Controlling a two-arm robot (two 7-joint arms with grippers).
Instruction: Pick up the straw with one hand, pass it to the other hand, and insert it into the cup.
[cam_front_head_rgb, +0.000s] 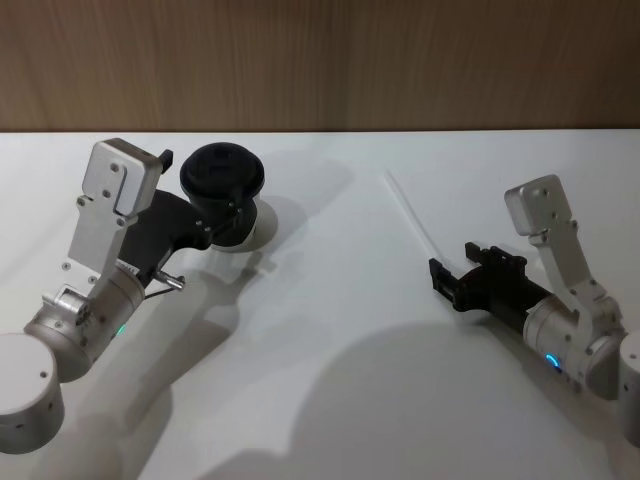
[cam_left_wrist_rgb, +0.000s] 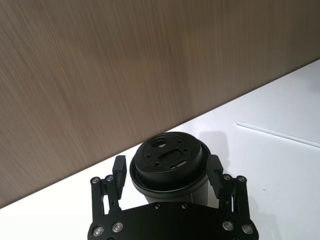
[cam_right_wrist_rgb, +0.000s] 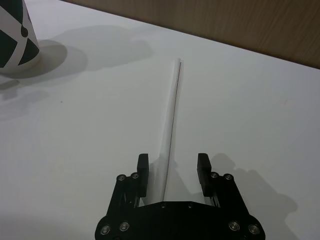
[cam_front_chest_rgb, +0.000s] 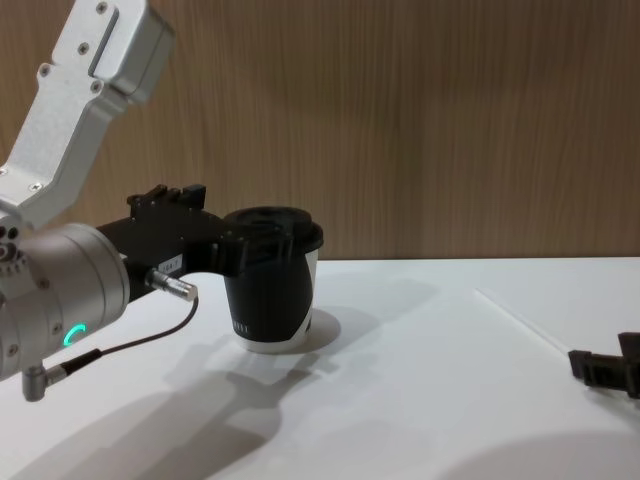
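Note:
The black lidded cup (cam_front_head_rgb: 222, 178) stands at the back left of the white table (cam_front_head_rgb: 330, 330). My left gripper (cam_front_head_rgb: 228, 215) is open around the cup, one finger on each side just under the lid; the left wrist view shows the cup (cam_left_wrist_rgb: 170, 155) between the fingers (cam_left_wrist_rgb: 119, 169). The thin white straw (cam_front_head_rgb: 410, 215) lies flat on the table at the right. My right gripper (cam_front_head_rgb: 445, 283) is open low over the straw's near end. In the right wrist view the straw (cam_right_wrist_rgb: 172, 115) runs out between the two fingers (cam_right_wrist_rgb: 143, 172), closer to one of them.
A wooden wall (cam_front_head_rgb: 320, 60) runs along the table's far edge. The cup's white base (cam_right_wrist_rgb: 15, 50) shows at a corner of the right wrist view, far from the straw. White table lies between the two arms.

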